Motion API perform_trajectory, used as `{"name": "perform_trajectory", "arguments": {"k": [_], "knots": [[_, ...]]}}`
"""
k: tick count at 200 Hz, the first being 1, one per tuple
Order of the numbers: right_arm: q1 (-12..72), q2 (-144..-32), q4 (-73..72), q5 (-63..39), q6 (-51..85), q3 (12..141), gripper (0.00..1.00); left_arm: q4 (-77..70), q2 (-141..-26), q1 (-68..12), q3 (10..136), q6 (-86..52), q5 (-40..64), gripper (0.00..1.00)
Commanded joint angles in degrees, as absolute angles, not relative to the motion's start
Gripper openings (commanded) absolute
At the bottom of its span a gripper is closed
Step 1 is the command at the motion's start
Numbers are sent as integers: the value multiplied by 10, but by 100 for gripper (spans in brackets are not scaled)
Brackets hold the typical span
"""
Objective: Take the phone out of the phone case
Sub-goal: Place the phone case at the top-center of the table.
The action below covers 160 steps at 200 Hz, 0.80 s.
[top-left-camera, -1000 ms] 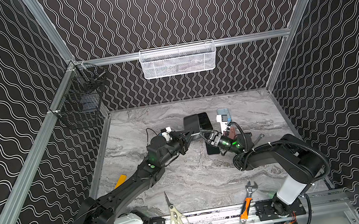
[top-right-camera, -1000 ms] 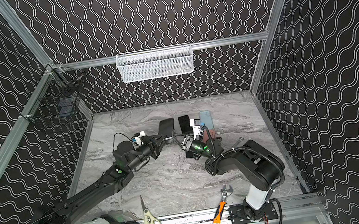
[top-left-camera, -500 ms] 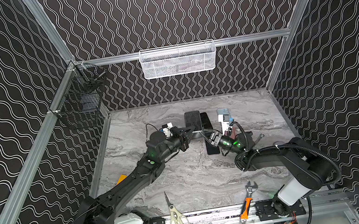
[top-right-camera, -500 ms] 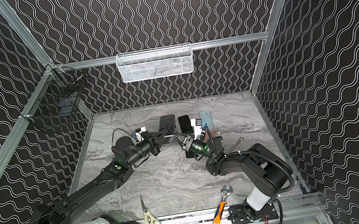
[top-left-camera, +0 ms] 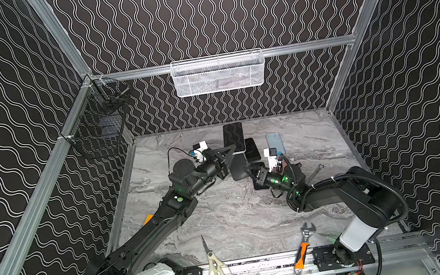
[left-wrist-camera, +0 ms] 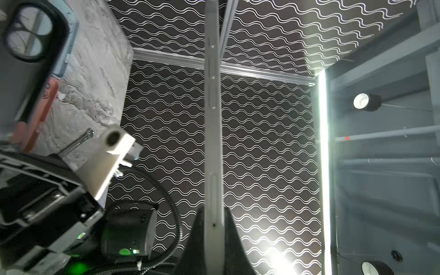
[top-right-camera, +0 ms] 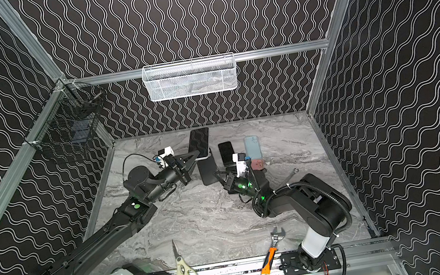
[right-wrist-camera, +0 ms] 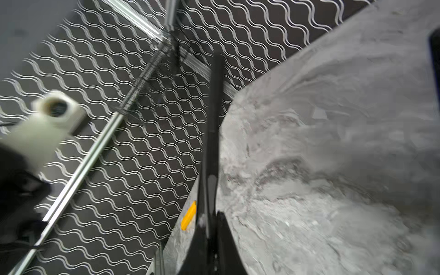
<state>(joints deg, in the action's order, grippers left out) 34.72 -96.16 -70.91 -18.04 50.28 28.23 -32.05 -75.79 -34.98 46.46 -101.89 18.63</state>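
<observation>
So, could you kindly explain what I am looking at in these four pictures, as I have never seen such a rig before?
These are two robot arms bolted to the front of a marble-patterned table, inside a walled booth. Two pictures look down from two overhead cameras; the other two come from cameras on the arms' wrists. The left claw is shut on a phone, held above the table. The right claw is shut on the empty black phone case. On the table lie a light blue case and another dark phone or case; scissors and an orange-handled wrench lie at its front edge.
</observation>
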Motion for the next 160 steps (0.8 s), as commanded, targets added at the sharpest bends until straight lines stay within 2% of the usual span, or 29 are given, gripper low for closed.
{"name": "perform_trajectory", "arguments": {"k": [1,92,160], "knots": [[345,-976,-706,-173,500,287,0,-366,-755,-345,467,-1002,191,0],[327,-1059,-492,-165,485,435,0,-366,-763,-237,425,-870,257,0],[311,-1146,-398,-144,487,548,0,-366,-758,-166,413,-808,301,0]]}}
